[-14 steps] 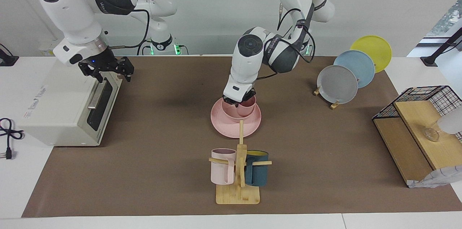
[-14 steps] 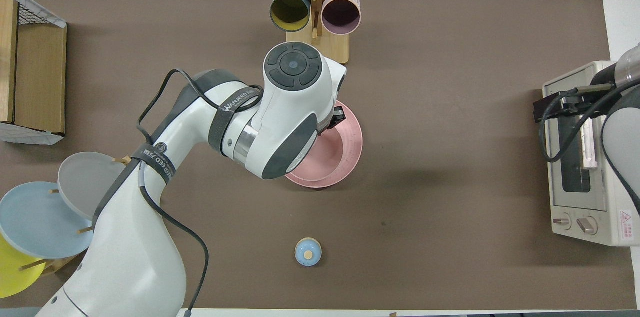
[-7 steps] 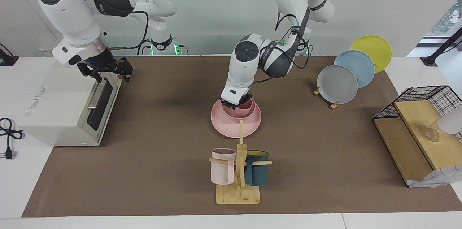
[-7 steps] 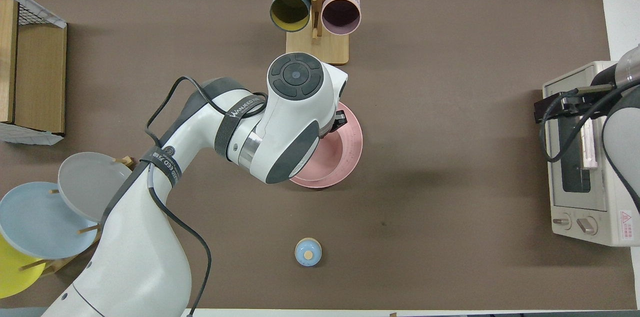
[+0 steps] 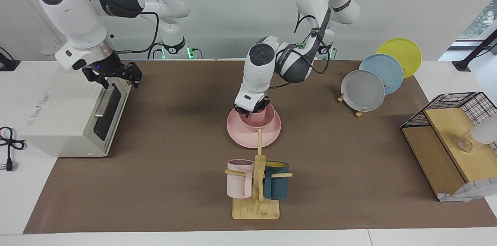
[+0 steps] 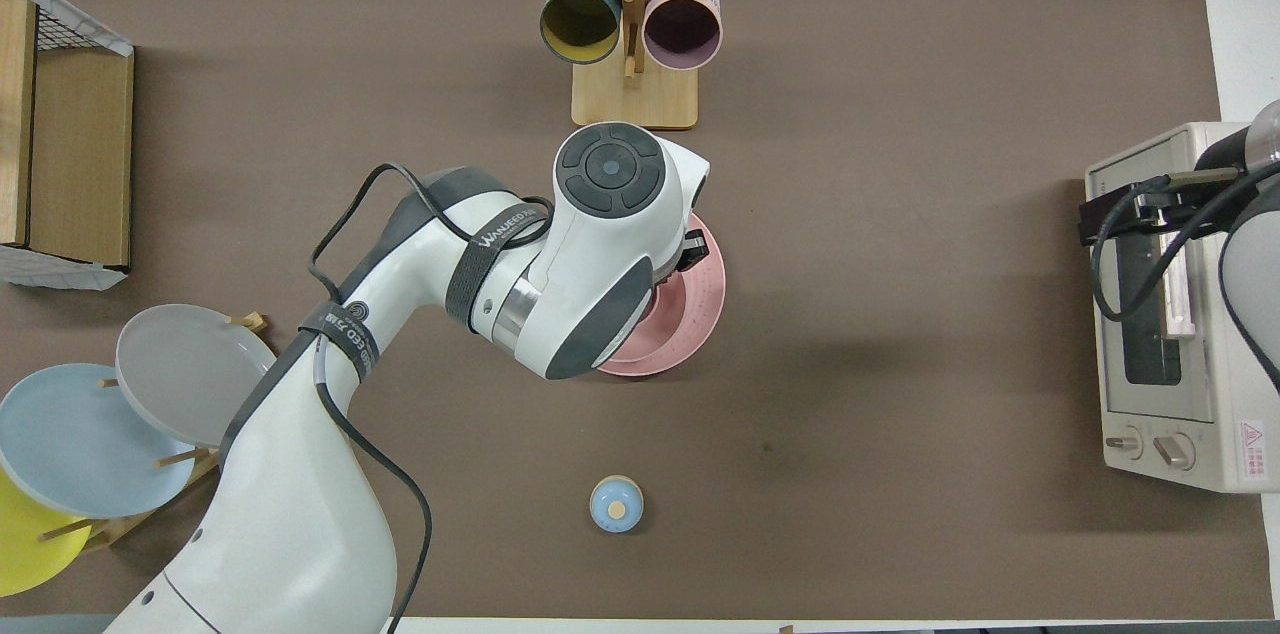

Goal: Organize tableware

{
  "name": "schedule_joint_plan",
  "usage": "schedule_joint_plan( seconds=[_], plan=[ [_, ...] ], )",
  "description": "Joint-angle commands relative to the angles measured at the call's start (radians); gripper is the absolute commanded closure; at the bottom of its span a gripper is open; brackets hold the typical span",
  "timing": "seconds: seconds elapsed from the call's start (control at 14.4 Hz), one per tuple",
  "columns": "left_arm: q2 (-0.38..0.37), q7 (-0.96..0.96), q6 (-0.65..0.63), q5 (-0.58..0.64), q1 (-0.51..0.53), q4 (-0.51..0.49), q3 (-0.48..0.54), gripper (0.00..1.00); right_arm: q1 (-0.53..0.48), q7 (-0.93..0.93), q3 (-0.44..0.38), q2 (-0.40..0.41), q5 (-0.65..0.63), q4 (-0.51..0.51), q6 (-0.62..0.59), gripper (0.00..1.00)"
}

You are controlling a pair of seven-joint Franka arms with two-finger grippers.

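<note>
A wide pink plate (image 5: 248,137) lies mid-table with the pink bowl (image 5: 254,123) on it. The small pink cup (image 5: 261,115) stands inside the bowl. My left gripper (image 5: 252,110) hangs low over the bowl, right at the cup's rim; whether it grips the cup does not show. From overhead the left arm covers the bowl and cup, and only part of the plate (image 6: 700,309) shows. My right gripper (image 5: 112,76) waits open over the toaster oven, holding nothing.
A wooden mug tree (image 5: 256,207) with a pale-pink and a teal mug stands farther from the robots than the plate. Grey, blue and yellow plates (image 5: 363,90) lean in a rack. A toaster oven (image 5: 70,122), a wire-and-wood shelf (image 5: 446,145) and a small blue knob (image 6: 616,504) are also here.
The left arm's wrist has shifted a little toward the right arm's end of the table, with the gripper staying low at the bowl and cup. The right arm has barely moved.
</note>
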Motion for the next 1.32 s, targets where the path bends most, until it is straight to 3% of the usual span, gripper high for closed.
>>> schedule_joint_plan(
  seconds=[0.0, 0.49, 0.98, 1.11, 1.25],
  plan=[
    [-0.033, 0.007, -0.056, -0.004, -0.006, -0.001, 0.017, 0.00, -0.025, -0.044, 0.016, -0.015, -0.009, -0.007, -0.008, 0.00],
    [-0.275, 0.148, -0.331, -0.013, 0.145, 0.043, 0.027, 0.00, -0.019, -0.047, 0.013, -0.028, -0.006, -0.002, -0.020, 0.00],
    [-0.449, 0.703, -0.545, -0.008, 0.538, 0.024, 0.029, 0.00, -0.020, -0.028, 0.007, -0.041, 0.003, 0.004, -0.025, 0.00],
    [-0.488, 0.814, -0.570, -0.008, 0.615, -0.028, 0.029, 0.00, -0.025, -0.001, 0.005, -0.041, 0.005, 0.007, -0.040, 0.00],
    [-0.534, 0.839, -0.517, -0.007, 0.626, -0.118, 0.032, 0.00, -0.029, 0.007, -0.003, -0.041, 0.005, 0.009, -0.036, 0.00]
  ],
)
